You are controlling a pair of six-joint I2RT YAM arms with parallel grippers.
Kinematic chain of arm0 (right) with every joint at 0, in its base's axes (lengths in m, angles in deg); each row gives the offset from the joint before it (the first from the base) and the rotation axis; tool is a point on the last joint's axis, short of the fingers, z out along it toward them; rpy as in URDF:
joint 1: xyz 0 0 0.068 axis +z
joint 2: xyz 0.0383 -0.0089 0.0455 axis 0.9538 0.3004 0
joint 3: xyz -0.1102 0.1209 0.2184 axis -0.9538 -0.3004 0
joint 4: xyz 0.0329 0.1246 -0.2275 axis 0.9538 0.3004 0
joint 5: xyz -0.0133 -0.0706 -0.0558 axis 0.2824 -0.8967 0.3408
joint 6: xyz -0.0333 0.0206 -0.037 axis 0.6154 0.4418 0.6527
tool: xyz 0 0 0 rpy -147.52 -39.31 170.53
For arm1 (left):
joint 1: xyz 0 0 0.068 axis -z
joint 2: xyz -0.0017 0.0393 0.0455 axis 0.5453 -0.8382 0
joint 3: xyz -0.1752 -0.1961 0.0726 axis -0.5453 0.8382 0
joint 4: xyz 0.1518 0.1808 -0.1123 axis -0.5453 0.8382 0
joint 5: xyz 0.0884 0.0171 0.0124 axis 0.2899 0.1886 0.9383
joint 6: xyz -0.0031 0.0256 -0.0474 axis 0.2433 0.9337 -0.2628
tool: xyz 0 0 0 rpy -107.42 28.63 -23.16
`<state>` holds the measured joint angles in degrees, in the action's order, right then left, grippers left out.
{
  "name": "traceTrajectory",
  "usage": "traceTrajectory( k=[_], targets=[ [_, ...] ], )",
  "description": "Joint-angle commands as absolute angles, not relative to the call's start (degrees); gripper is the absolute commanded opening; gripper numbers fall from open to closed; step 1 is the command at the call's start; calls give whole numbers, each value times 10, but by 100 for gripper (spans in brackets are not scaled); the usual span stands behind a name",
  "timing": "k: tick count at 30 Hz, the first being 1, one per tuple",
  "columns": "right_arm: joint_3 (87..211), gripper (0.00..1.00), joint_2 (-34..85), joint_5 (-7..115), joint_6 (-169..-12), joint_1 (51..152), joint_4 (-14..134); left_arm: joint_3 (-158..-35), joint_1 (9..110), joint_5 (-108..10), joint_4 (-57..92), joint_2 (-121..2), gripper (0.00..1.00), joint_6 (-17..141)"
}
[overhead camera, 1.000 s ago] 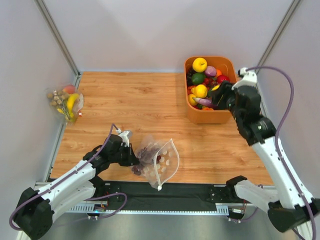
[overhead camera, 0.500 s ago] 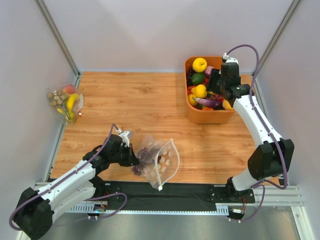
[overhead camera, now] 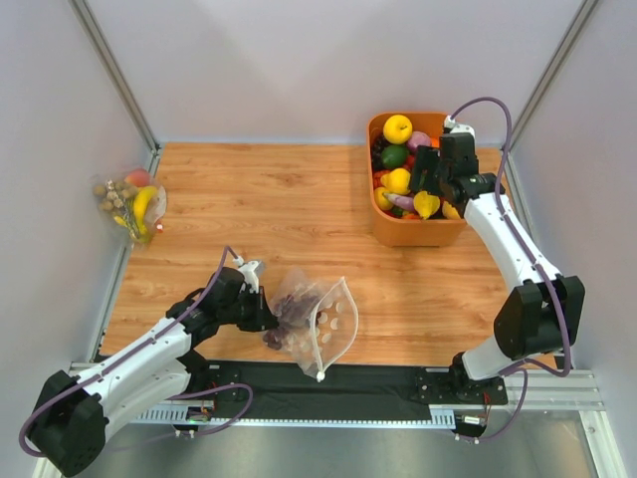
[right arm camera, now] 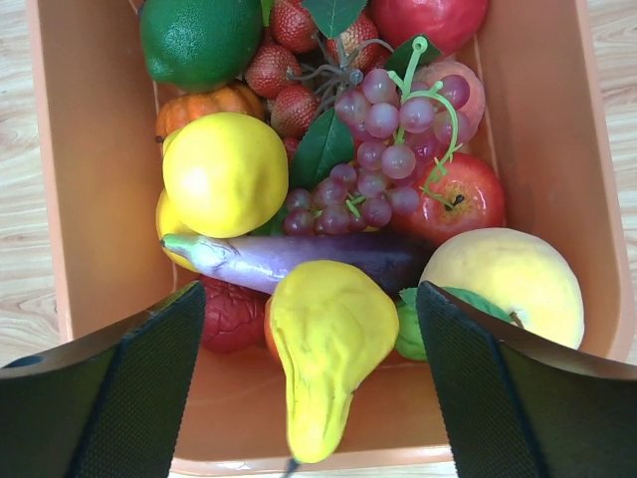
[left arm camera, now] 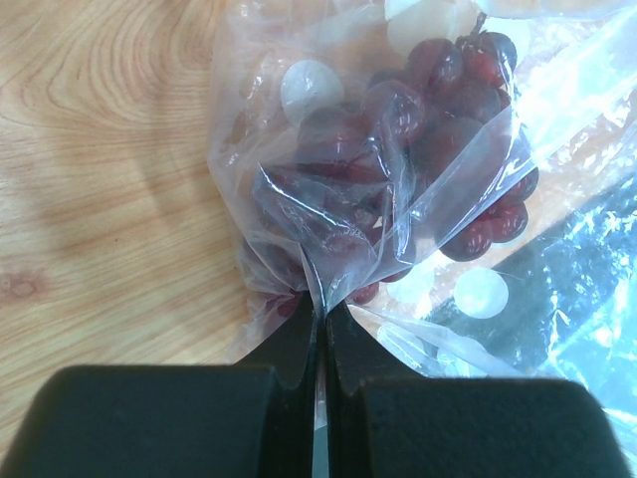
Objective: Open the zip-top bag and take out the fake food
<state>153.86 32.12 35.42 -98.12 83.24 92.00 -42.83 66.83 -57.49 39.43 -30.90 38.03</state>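
- Orange bin (overhead camera: pixel 390 235): stood on the wooden table (overhead camera: pixel 249 209). It was packed with plastic produce: a green lime (right arm camera: pixel 199 40), strawberries (right arm camera: pixel 284 70), a round yellow fruit (right arm camera: pixel 224 174), a bunch of pale purple grapes (right arm camera: pixel 383 149), a red apple (right arm camera: pixel 453 199), a purple eggplant (right arm camera: pixel 289 254) and a large pale yellow fruit (right arm camera: pixel 508 284).
- Yellow pear-shaped fruit (right arm camera: pixel 323 349): lay on top of the eggplant at the bin's near side.
- Zip-top bag (overhead camera: pixel 317 319): lay well apart from the bin, to its near left. It was crumpled and printed with pale round spots.
- Bag contents: a bunch of dark red grapes (left arm camera: pixel 448 149) was inside the plastic. No other fruit could be made out in it.
- A second clear bag (overhead camera: pixel 129 204), holding a banana and nuts, sat far to the left of the bin.
- Left arm: stretched low from its base, pointing towards the zip-top bag.
- Left gripper (left arm camera: pixel 318 309): fingers pressed together, pinching a fold of the zip-top bag just beside the grapes.
- Right arm: reached up and bent over the bin, wrist pointing down.
- Right gripper (right arm camera: pixel 314 378): fingers spread wide above the bin. The pear-shaped fruit lay between them, touching neither.
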Motion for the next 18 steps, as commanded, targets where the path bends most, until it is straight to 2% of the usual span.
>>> traceTrajectory(
  k=[1,7,13,18],
  targets=[
    [1565,88,318,348,-965,830,914,-447,671,-587,392,-313,0,390],
    [1524,88,252,369,-969,829,896,-447,671,-588,391,-314,0,390],
    [1416,86,117,452,-1012,839,842,-448,671,-593,392,-314,0,389],
    [1345,84,53,448,-1018,911,847,-446,671,-595,390,-314,0,388]
  ],
)
